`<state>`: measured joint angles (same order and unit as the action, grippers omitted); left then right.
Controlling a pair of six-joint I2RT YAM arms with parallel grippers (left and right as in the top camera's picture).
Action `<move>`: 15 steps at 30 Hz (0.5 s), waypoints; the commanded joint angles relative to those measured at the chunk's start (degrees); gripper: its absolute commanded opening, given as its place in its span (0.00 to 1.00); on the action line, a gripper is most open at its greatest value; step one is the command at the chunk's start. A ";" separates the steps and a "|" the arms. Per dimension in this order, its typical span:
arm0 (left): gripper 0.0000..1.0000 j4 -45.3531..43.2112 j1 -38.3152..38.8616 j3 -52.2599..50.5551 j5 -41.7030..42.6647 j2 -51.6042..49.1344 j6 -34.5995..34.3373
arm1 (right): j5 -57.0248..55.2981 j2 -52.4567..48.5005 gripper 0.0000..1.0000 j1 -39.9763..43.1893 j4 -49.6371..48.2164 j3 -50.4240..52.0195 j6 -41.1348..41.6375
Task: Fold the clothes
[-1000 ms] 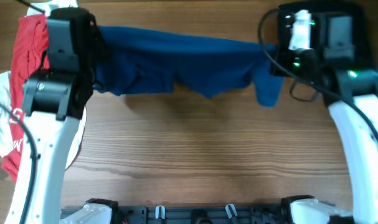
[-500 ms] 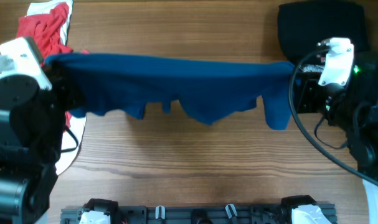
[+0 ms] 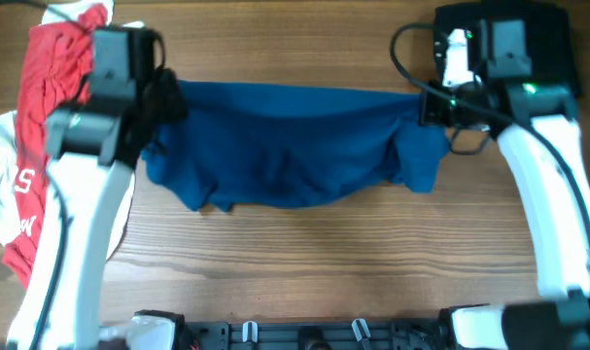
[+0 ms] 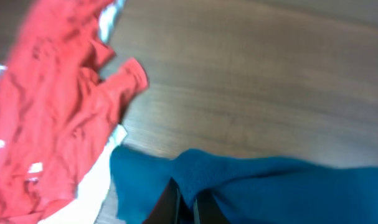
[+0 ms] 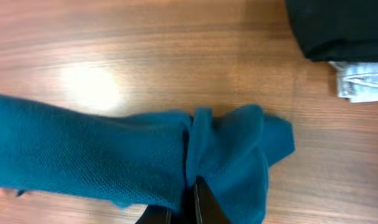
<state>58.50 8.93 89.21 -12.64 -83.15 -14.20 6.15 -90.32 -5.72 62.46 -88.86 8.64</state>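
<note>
You have the dark-blue T-shirt (image 3: 285, 146) strung across the far middle of the worktop (image 3: 304, 262). Its far edge runs between the two arms and the body sags in loose wrinkles toward you.

Your left fingers (image 4: 167, 204) are pressed together on a bunched fold at the shirt's left end. Your right fingers (image 5: 204, 208) pinch a gathered wad at its right end, where a sleeve-like lobe hangs past the grip.

Treat this cloth as light, limp and fully compliant. It will not hold a line by itself, so any slack between your hands probably turns into creases. It looks grippy rather than slick and there is nothing fragile here, but a pinch on a wad can shed layers.

For a clean fold, hold a single flat edge near a shoulder seam or hem corner, not a clump. Keep both ends evenly taut.

Mind the neighbours. The red garment (image 3: 47, 107) and white garment (image 3: 3, 194) lie just left of the shirt, and a black garment (image 3: 547, 39) sits at the far right. A trailing hem could drag any of them.
</note>
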 commanded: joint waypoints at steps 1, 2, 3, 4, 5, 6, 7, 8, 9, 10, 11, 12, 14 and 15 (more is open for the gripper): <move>0.04 -2.43 -0.39 0.81 4.28 -8.85 0.57 | -0.72 -6.80 0.04 1.75 -2.84 -1.25 -1.18; 0.04 -3.23 -0.28 0.81 4.31 -11.26 0.55 | -0.61 -9.70 0.04 2.45 -4.48 -1.25 -1.22; 0.04 -4.46 -0.07 0.81 4.33 -13.94 0.92 | -0.57 -11.87 0.04 3.08 -6.05 -1.25 -1.42; 0.04 -6.10 0.11 0.81 4.31 -16.81 1.09 | -0.24 -14.03 0.04 3.74 -7.69 -1.25 -1.88; 0.04 -8.04 0.24 0.81 4.72 -19.39 1.92 | 0.98 -16.17 0.04 4.48 -9.60 -1.25 -2.73; 0.04 -9.99 0.33 0.81 4.76 -21.86 2.01 | 1.84 -18.10 0.04 5.11 -11.41 -1.25 -3.19; 0.04 -11.54 0.37 0.81 4.76 -23.76 2.01 | 1.99 -20.15 0.05 5.62 -13.38 -1.25 -3.32; 0.04 -13.42 0.44 0.81 4.76 -25.75 2.01 | 1.99 -21.64 0.04 5.81 -14.80 -1.25 -3.39; 0.04 -14.91 0.50 0.81 4.76 -27.26 2.01 | 2.01 -23.43 0.04 5.97 -16.57 -1.25 -3.74; 0.04 -17.68 0.72 0.81 4.74 -29.51 2.01 | 1.99 -25.77 0.04 6.08 -18.88 -1.25 -3.98; 0.04 -18.95 0.90 0.81 4.74 -30.32 2.01 | 1.99 -26.84 0.04 6.08 -19.93 -1.25 -3.98; 0.04 -20.17 0.94 0.81 4.74 -31.06 2.01 | 1.99 -28.06 0.04 6.08 -21.11 -1.25 -4.00; 0.04 -22.08 1.20 0.81 4.72 -31.63 2.01 | 1.97 -29.33 0.04 6.19 -22.47 -1.25 -3.93; 0.04 -23.10 1.27 0.81 4.70 -31.63 2.03 | 1.95 -29.44 0.04 6.36 -22.84 -1.25 -3.74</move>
<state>37.56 9.65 89.25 -8.25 -114.43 -13.08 7.68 -118.34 0.16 40.47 -88.88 5.69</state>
